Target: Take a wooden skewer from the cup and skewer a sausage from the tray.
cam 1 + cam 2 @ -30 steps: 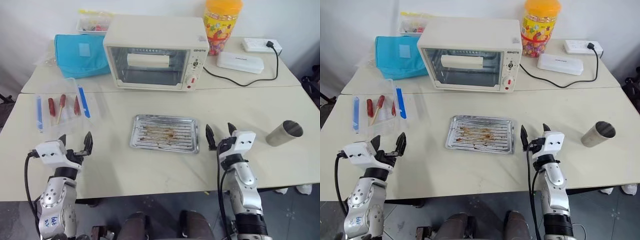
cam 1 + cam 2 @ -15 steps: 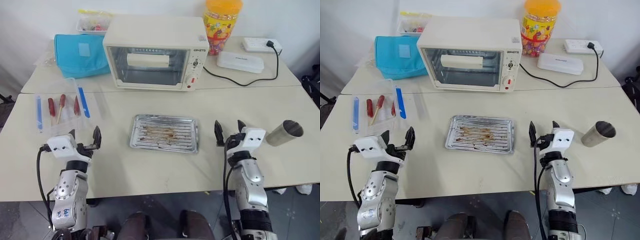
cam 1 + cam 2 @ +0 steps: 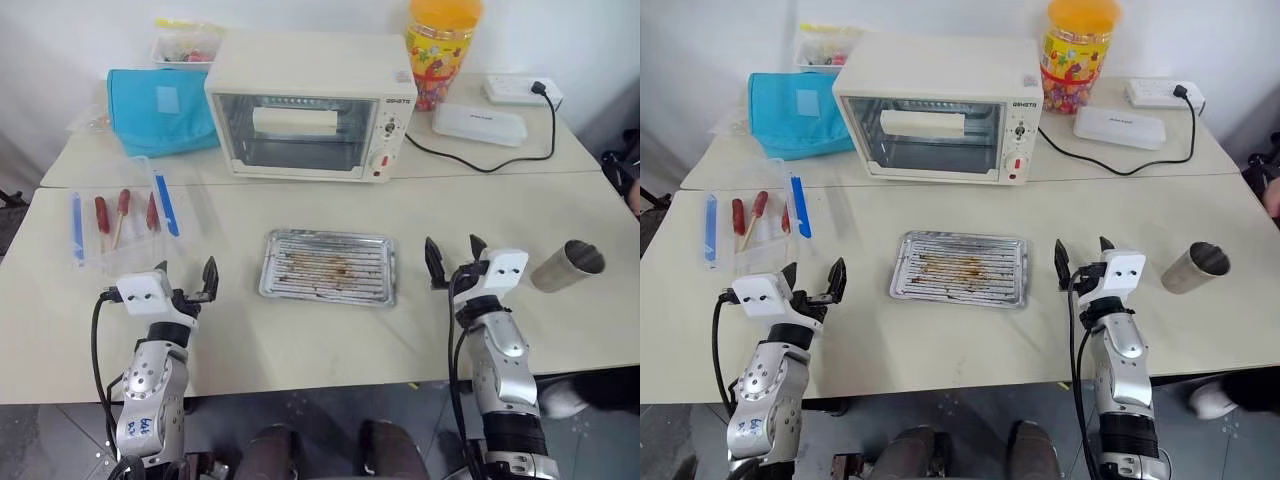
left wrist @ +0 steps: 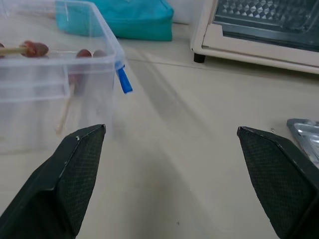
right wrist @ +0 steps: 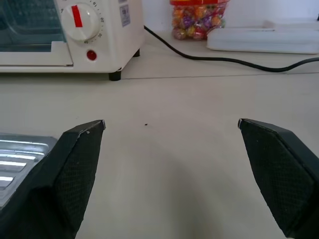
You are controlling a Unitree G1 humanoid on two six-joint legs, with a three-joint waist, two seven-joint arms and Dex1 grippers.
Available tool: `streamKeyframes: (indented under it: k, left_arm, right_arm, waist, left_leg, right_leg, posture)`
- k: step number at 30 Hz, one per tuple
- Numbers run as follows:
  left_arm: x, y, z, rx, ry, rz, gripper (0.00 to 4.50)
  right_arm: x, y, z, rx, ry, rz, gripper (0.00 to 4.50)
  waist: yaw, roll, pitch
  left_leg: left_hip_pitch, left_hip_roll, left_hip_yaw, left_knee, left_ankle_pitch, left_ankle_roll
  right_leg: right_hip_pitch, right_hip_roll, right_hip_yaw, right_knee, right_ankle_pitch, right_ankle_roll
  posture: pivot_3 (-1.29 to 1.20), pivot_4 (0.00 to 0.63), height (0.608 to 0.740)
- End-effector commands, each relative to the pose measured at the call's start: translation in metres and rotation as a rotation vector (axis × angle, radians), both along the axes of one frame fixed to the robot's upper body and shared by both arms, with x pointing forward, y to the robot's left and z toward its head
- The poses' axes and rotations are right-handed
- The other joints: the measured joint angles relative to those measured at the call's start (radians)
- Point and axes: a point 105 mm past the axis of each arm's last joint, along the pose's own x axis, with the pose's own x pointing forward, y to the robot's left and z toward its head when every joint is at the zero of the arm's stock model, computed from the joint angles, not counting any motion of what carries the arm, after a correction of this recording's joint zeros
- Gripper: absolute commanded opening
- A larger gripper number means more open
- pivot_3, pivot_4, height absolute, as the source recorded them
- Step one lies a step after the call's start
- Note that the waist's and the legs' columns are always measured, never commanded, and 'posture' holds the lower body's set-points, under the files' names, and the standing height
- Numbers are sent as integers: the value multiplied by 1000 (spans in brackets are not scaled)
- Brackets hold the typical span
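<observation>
Left fingers [image 3: 184,277]: spread wide apart, holding nothing, poised low over the bench [image 3: 300,340] near its front edge, between the clear plastic box and the tray.
Right fingers [image 3: 449,260]: spread wide apart too, empty, poised over the bench between the tray and the cup, just right of the tray's right edge.
Tray [image 3: 330,267]: flat on the bench at the middle, between the two arms; ridged bottom with brown grease stains, no sausage seen in it.
Cup [image 3: 568,265]: dull steel, standing upright at the right of the bench, mouth turned up; well apart from the right fingers; no skewer seen in its mouth.
Clear plastic box [image 3: 125,215]: at the left of the bench, behind the left fingers, with blue clips [image 3: 167,204] on its sides.
Sausages [image 3: 102,214]: red, inside the plastic box, at least one on a wooden stick [image 3: 119,227].
Toaster oven [image 3: 312,103]: cream, at the back behind the tray, glass door shut, red-marked knob [image 5: 76,19] on its right panel.
Blue bag [image 3: 163,108]: left of the oven.
Candy jar [image 3: 441,50]: orange-lidded, right of the oven at the back.
White case [image 3: 479,124]: in front of the jar, beside a black cable [image 3: 480,166] leading to a power strip [image 3: 520,90].
</observation>
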Motion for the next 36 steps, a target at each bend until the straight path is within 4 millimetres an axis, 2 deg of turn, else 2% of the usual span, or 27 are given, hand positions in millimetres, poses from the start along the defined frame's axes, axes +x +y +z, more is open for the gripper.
streamKeyframes:
  k: [1,2,3,4,5,8,22,26,36]
  left_arm:
    - [-5,2,12,24,-50,12,4491]
    - [-5,3,11,27,-49,18,4491]
    - [-6,3,10,28,-49,24,4491]
    - [-6,4,10,27,-50,28,4491]
    - [-7,3,10,27,-51,28,4491]
    - [-6,0,11,36,-57,8,4491]
    - [-7,-6,11,42,-60,-60,4491]
    - [-7,-1,7,75,-31,-44,4491]
    - [-4,2,10,57,-47,-24,4491]
  right_arm:
    - [0,1,4,-19,-17,8,4500]
    - [0,1,2,-24,-14,2,4500]
    - [0,1,2,-26,-11,1,4500]
    - [1,0,2,-28,-9,2,4500]
    - [1,1,2,-29,-9,7,4500]
    - [-1,5,4,-39,-12,46,4500]
    - [-20,3,-9,-43,32,43,4500]
    - [-22,9,-7,-34,24,76,4500]
    - [-24,8,-4,-36,15,78,4500]
  waist:
    - [-5,1,-1]
    - [-5,3,-1]
    - [-2,3,-1]
    - [5,3,-1]
    - [13,3,-1]
    - [21,3,-1]
    - [28,3,-1]
    - [32,2,-1]
    - [23,2,-1]
  left_leg:
    - [1,-8,-12,-8,7,2]
    - [4,-19,-27,-16,15,4]
    - [1,-26,-39,-16,18,4]
    - [0,-25,-39,-12,19,3]
    - [0,-25,-40,-12,18,2]
    - [-1,-26,-40,-12,18,2]
    - [0,-22,-27,-13,18,-1]
    - [-1,-11,-1,-13,14,-6]
    - [0,-4,3,-13,14,-7]
  right_leg:
    - [9,-9,-16,-4,0,0]
    - [14,-16,-24,-5,0,0]
    - [14,-19,-24,-3,0,0]
    - [6,-17,-15,9,1,2]
    - [6,-17,-10,10,1,2]
    - [8,-10,8,1,1,2]
    - [6,-5,21,-8,1,2]
    - [-7,2,36,-11,1,2]
    - [-10,7,33,-8,1,2]
  posture:
    - [0,150,740]
    - [0,150,740]
    - [0,150,740]
    - [0,150,740]
    - [0,150,740]
    - [0,150,740]
    - [0,150,740]
    - [0,150,740]
    - [0,150,740]
